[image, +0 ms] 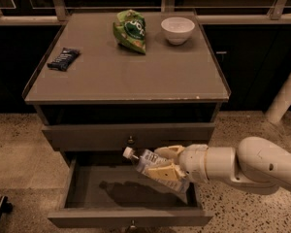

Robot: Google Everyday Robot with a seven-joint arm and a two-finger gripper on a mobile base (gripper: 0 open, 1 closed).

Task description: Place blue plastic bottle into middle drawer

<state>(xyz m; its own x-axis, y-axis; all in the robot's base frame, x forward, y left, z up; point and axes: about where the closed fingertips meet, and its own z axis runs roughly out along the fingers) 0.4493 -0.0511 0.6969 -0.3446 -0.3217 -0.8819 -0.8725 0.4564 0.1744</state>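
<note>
Lower centre of the camera view: my white two-finger gripper (164, 163) pinches the small clear plastic bottle (146, 161) with its white cap and pale blue label. I hold it tilted, cap up-left, so it can lie flat. It hangs over the right side of the open wide grey middle drawer (131, 216), not yet on the floor.

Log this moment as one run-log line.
gripper: over open middle drawer, shut on blue plastic bottle | bottle: tilted, cap end higher | upper drawer: closed
</note>
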